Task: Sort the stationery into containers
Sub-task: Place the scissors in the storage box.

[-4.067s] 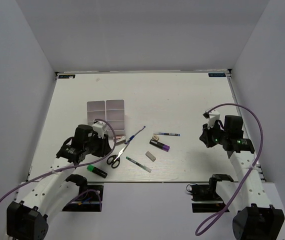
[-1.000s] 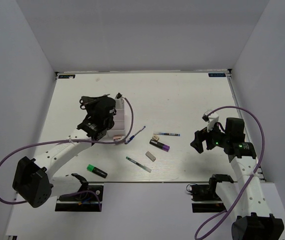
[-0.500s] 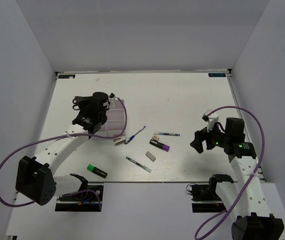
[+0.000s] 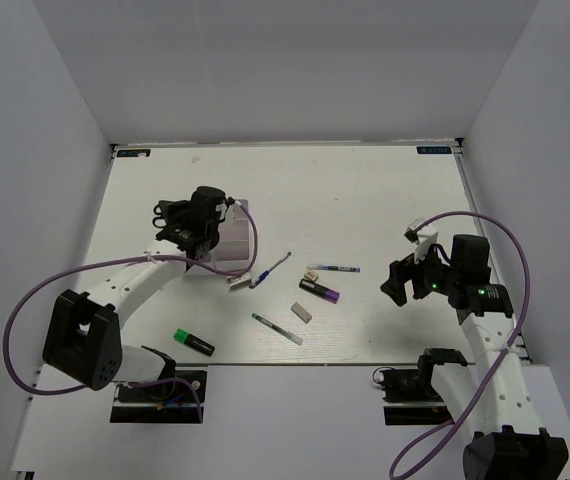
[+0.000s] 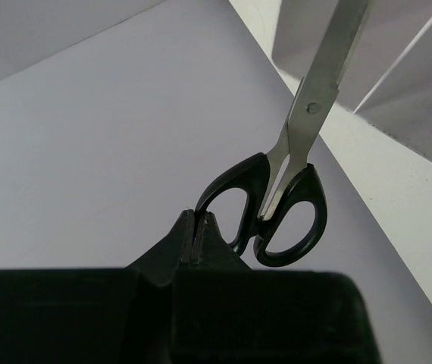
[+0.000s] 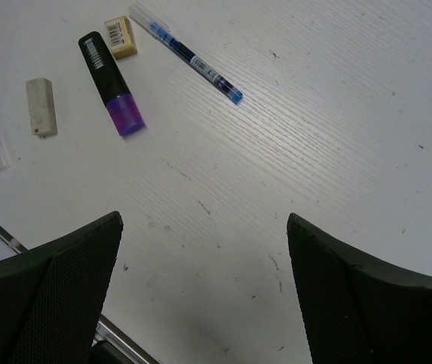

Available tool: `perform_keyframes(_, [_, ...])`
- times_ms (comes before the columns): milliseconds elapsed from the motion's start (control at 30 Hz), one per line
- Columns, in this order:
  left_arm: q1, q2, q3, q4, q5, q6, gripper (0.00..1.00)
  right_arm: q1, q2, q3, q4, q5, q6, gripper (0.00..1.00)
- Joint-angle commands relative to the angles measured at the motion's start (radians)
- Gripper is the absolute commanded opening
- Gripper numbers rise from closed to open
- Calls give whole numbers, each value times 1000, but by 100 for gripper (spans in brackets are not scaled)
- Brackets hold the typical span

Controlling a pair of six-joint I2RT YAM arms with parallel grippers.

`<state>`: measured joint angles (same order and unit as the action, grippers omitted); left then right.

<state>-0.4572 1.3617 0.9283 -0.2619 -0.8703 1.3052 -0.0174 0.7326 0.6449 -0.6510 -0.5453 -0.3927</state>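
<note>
My left gripper (image 4: 177, 222) is shut on one handle loop of the black-handled scissors (image 5: 292, 189), and hangs over the left side of the containers (image 4: 231, 252), which the arm partly hides. The scissors' blades point away toward the tray walls (image 5: 398, 83). On the table lie a blue pen (image 4: 273, 268), a pinkish eraser (image 4: 240, 280), a blue-and-white pen (image 6: 186, 53), a purple-capped marker (image 6: 111, 83), a beige eraser (image 6: 120, 37), a grey eraser (image 6: 42, 107), a green-tipped pen (image 4: 277, 328) and a green-capped marker (image 4: 194, 342). My right gripper (image 6: 203, 220) stands open above bare table, right of the purple marker.
White walls enclose the table on the left, back and right. The table's near edge (image 4: 295, 362) runs just past the green marker and green pen. A metal rail (image 6: 117, 337) shows at the bottom of the right wrist view.
The scissors are off the table and in my left gripper. Over the last second the left wrist swung them left, then a little right and down, over the trays. The right arm stayed still.
</note>
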Motion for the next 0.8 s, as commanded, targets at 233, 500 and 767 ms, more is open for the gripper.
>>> perform_keyframes(233, [20,26,23,39,-6,19,0,4,-10,47,-9,-18,9,90])
perform_keyframes(500, [17,71,38,113,-29,63,18,4,-13,45,-12,-25,11,90])
perform_keyframes(767, [14,70,26,182,-39,86,36,5,-15,45,-12,-30,9,90])
